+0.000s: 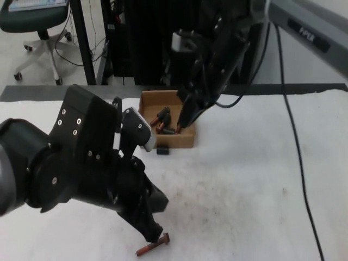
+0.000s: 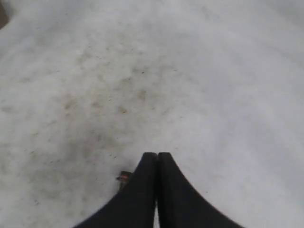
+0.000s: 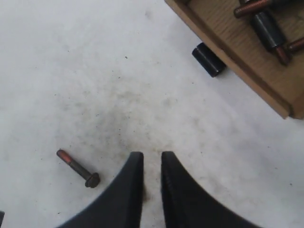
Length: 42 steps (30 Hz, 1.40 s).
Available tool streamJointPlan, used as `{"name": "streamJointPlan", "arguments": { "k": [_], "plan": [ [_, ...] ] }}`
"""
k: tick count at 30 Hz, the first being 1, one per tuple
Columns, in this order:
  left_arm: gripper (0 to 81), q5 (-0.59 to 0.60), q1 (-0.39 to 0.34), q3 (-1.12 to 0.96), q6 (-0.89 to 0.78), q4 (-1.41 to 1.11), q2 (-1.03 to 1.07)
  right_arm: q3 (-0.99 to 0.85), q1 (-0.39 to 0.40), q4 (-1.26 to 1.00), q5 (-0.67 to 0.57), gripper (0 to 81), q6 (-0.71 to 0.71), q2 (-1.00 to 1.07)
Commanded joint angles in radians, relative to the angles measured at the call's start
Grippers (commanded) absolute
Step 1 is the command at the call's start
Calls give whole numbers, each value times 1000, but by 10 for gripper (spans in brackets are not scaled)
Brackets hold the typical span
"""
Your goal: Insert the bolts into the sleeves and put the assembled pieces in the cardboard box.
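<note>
A loose bolt with a reddish shank lies on the white bench near the front edge; it also shows as the bolt. My left gripper stands just above its head end, shut and holding nothing; the bolt head peeks out beside one finger. A black sleeve lies just outside the cardboard box, by its front wall. Assembled pieces lie in the box. My right gripper hangs over the box's right part, fingers a narrow gap apart and holding nothing.
A black cable runs across the right side of the bench. An office chair and dark frame posts stand behind the bench. The bulky left arm covers the bench's front left.
</note>
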Motion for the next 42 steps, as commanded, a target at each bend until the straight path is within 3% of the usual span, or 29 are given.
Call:
{"name": "streamJointPlan", "arguments": {
  "k": [1, 10, 13, 18, 26, 31, 42],
  "plan": [
    [0, -89, -4, -16, 4, 26, 0, -4, -8, 8, 36, 132, 9, -5],
    [0, -146, 0, -42, 8, 49, 0, 113, 45, -158, 132, 153, 27, 33],
    [0, -171, 0, -57, 3, 82, 0, 138, 53, -225, 126, 230, 76, 33],
    [0, -339, 11, -59, 0, 58, 0, 133, 53, -283, 126, 366, 79, 31],
    [0, -347, 77, -88, -42, 47, 0, 133, 53, -297, 123, 363, 211, 31],
    [0, -341, 106, -145, -38, 118, 0, 133, 58, -324, 46, 363, 338, 28],
    [0, -341, 129, -245, -38, 250, 0, 133, 82, -313, 45, 363, 399, 26]
  ]
}}
